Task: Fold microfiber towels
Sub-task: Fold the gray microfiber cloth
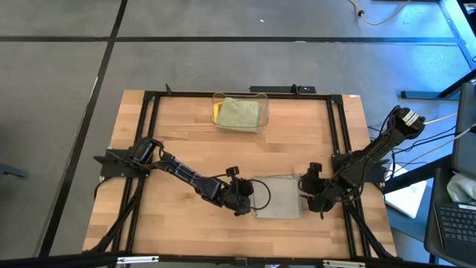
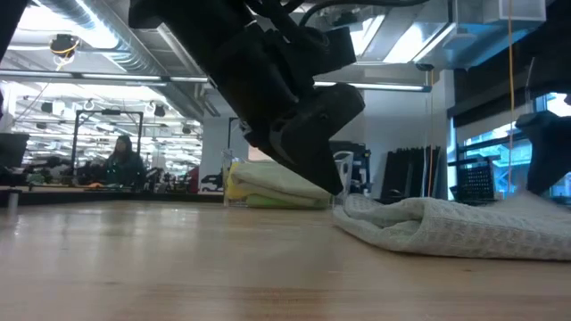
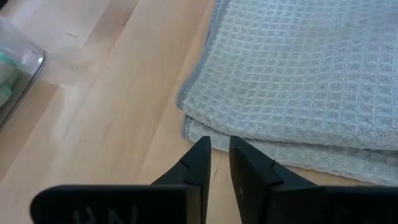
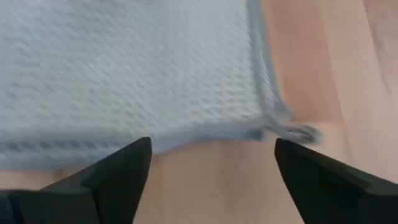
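On the wooden table (image 1: pixel 171 141), the left gripper (image 1: pixel 244 202) sits at the left edge of the folded grey towel (image 1: pixel 280 196), its fingers (image 3: pixel 198 163) nearly closed on nothing. The towel lies flat near the table's front edge. At its right edge, the right gripper (image 1: pixel 311 195) hovers with fingers spread wide, released. Farther back, a clear bin (image 1: pixel 239 113) holds folded green and yellow towels (image 1: pixel 238 113).

Both arms are dark, jointed and slender, rising from black bases, with thin black cables looping along them. The left gripper (image 3: pixel 216 163) has matte black, wedge-shaped fingers with small notches; the right gripper (image 4: pixel 211 168) has similar black tapering fingers.
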You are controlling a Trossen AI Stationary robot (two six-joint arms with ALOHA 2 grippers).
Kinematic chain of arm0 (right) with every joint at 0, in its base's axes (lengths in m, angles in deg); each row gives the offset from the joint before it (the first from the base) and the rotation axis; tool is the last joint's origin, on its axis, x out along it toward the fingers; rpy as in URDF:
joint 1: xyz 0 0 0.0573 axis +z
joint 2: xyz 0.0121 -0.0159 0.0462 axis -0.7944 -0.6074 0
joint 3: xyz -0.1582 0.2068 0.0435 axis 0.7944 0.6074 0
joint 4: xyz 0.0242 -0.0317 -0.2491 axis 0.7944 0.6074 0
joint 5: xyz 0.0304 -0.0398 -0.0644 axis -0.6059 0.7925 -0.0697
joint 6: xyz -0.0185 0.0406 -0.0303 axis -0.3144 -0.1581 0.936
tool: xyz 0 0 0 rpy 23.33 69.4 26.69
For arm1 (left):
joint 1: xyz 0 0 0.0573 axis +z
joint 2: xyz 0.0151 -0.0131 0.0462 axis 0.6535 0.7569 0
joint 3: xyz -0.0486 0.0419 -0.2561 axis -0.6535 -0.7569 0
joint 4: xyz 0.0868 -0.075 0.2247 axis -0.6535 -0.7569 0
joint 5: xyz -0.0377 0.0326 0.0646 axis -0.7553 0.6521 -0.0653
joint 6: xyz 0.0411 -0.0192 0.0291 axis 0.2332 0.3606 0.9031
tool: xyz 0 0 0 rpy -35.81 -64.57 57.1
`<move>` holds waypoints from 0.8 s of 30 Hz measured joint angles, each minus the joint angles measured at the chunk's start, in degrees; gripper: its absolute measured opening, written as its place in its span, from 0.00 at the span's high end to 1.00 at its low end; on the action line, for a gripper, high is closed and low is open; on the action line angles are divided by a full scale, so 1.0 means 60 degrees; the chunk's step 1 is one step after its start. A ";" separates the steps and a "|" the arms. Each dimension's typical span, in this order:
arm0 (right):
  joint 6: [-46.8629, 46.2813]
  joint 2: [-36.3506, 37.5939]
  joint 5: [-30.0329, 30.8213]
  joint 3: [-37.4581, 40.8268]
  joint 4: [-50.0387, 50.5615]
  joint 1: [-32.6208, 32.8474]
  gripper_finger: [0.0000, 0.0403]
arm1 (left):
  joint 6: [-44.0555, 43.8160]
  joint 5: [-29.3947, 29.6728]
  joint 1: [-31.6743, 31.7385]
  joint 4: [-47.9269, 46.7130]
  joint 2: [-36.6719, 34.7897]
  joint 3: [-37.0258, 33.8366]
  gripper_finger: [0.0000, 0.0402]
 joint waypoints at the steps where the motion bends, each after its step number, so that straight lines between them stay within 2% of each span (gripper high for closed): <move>1: -0.0163 0.0082 -0.0034 0.0000 0.0297 0.0000 0.14 | -0.0040 0.0000 -0.0023 0.0000 0.0000 0.0000 0.88; 4: -0.0776 0.0368 -0.0405 0.0000 0.1113 0.0000 0.14 | -0.0140 -0.0142 -0.0106 0.0045 0.0000 0.0041 0.88; 6: -0.1089 0.0666 -0.0806 0.0000 0.1394 0.0000 0.14 | 0.0170 -0.0657 -0.0213 0.0330 0.0000 0.0155 0.88; 10: -0.0865 0.1493 -0.1380 -0.0002 0.0554 0.0093 0.16 | 0.1512 -0.1983 -0.0555 0.1384 0.0000 0.0421 0.88; 12: -0.0353 0.1862 -0.1307 -0.0007 -0.0251 0.0233 0.18 | 0.2057 -0.1905 -0.0773 0.1552 0.0000 0.0602 0.88; 17: 0.1261 0.1948 -0.0599 -0.0022 -0.2095 0.0649 0.19 | 0.3008 -0.0804 -0.1216 0.1595 0.0000 0.1048 0.88; 20: 0.2147 0.1343 -0.0231 -0.0025 -0.3172 0.0982 0.19 | 0.2986 -0.0662 -0.1284 0.2056 0.0000 0.1067 0.88; 24: 0.2890 0.0039 0.0594 -0.0024 -0.4171 0.1440 0.19 | 0.2415 -0.0982 -0.1285 0.2041 0.0000 0.1062 0.88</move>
